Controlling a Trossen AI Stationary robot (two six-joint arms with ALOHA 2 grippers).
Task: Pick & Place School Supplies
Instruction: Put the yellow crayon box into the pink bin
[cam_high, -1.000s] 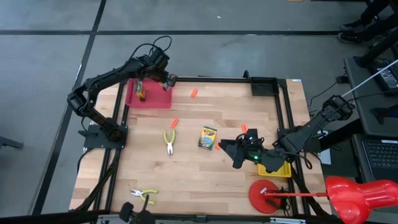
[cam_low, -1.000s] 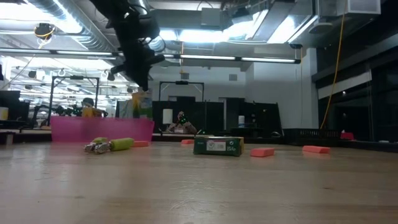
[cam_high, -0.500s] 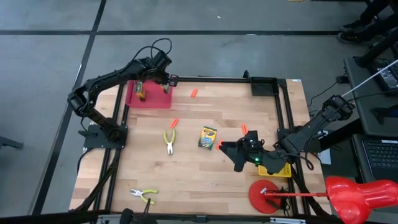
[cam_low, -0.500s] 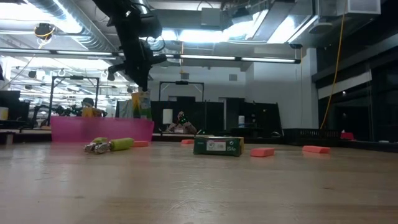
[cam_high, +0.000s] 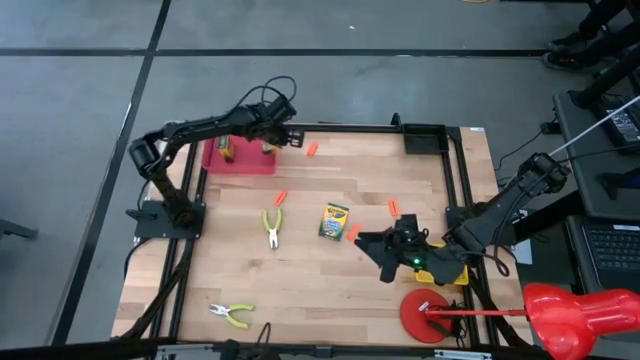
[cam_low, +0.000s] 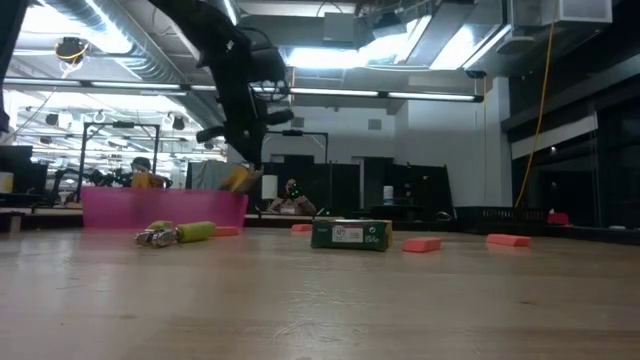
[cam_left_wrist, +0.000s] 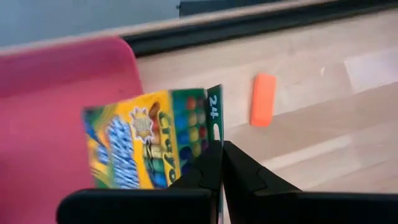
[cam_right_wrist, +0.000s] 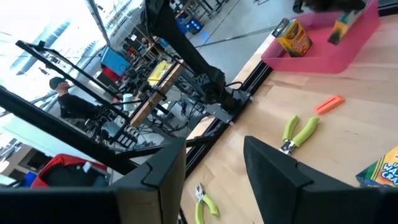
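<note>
My left gripper (cam_high: 283, 128) hangs over the right edge of the flat pink tray (cam_high: 240, 160) in the upper left of the overhead frame, its two dark fingers (cam_left_wrist: 211, 168) pressed flat together with the edge of a crayon box between them. Just behind those fingers in my wrist view hangs that green-and-yellow crayon box (cam_left_wrist: 152, 138), above the pink tray. A second crayon box (cam_high: 226, 147) stands at the tray's left end. Just right of the tray, a small orange stub (cam_high: 311, 149) rests on the bare wooden table (cam_high: 330, 275).

Out toward frame centre: another orange stub (cam_high: 281, 197), yellow-green-handled pliers (cam_high: 272, 225) below it, then a third crayon box (cam_high: 334, 220) lying flat. A second pair of pliers (cam_high: 231, 313) sits at lower left.

My right gripper (cam_high: 364, 240) waits raised at centre right, jaws spread apart and empty, with orange stubs (cam_high: 393, 207) close by. Behind it, the yellow mesh basket (cam_high: 446, 271) peeks out beneath the arm.
</note>
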